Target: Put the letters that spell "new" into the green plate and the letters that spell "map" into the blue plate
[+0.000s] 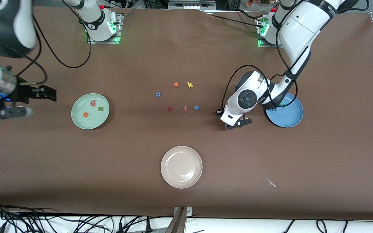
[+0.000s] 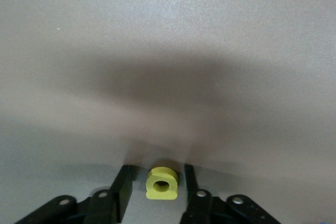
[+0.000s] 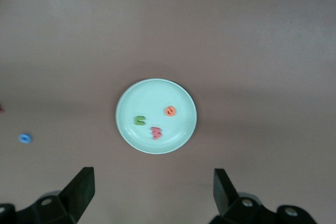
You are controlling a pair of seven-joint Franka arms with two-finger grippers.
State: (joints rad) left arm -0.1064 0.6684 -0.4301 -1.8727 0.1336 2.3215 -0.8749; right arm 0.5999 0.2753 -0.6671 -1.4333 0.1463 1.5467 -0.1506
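Brown counter (image 1: 186, 42) carries all items. Left gripper (image 2: 157, 190) sits low beside the blue plate (image 1: 291, 118), jaws narrowed around the yellow p (image 2: 161, 183), gaps visible. Right gripper (image 3: 152, 192) hangs above the green plate (image 3: 131, 103), jaws wide, empty.

Bare table (image 1: 270, 155) around beige plate (image 1: 181, 167)
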